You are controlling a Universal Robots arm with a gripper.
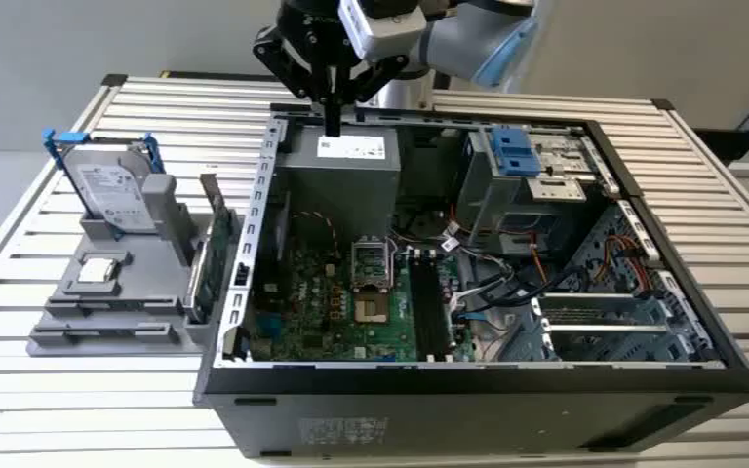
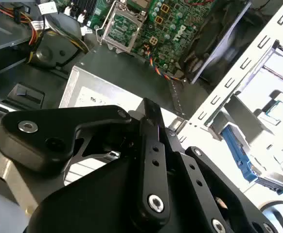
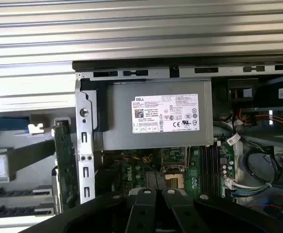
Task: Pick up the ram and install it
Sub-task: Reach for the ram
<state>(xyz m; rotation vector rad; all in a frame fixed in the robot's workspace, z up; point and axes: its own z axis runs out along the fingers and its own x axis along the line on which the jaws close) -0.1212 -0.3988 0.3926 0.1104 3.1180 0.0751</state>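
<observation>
In the exterior view, the open computer case (image 1: 479, 409) lies on the slatted table (image 1: 36, 390), its motherboard (image 1: 335, 302) exposed. Just beside it, on the exterior view's left, a grey holder (image 1: 114, 312) carries thin boards on edge. The ram (image 1: 200, 283) seems to be one of them, though I cannot tell which. Farther back, the end effector (image 1: 333, 122), fingers pressed together and empty, hangs above the power supply (image 1: 342, 180).

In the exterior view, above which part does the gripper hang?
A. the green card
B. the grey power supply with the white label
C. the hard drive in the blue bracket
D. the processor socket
B: the gripper points down just above the labelled end of the grey power supply.
</observation>
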